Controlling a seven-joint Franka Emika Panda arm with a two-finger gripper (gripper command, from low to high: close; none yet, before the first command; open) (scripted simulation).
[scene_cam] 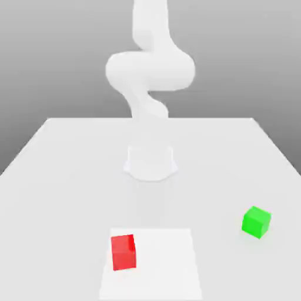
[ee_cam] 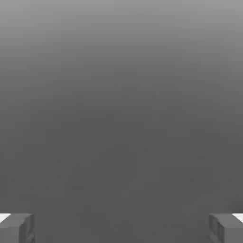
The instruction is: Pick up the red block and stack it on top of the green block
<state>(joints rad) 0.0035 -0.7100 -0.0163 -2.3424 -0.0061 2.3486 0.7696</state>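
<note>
The red block point(scene_cam: 123, 251) rests on the white table near its front edge, a little toward the exterior view's left. The green block point(scene_cam: 256, 221) sits on the table well off to the exterior view's right and slightly farther back, apart from the red one. In the hand view my gripper point(ee_cam: 121, 228) is open. Its two grey fingertips point(ee_cam: 16, 228) stand far apart with nothing between them, and behind them there is only plain grey background.
The white arm point(scene_cam: 150, 70) rises from its round base point(scene_cam: 150, 161) at mid-table and leaves the picture at the top. A paler square patch point(scene_cam: 164, 264) marks the table point(scene_cam: 59, 176) under and beside the red block.
</note>
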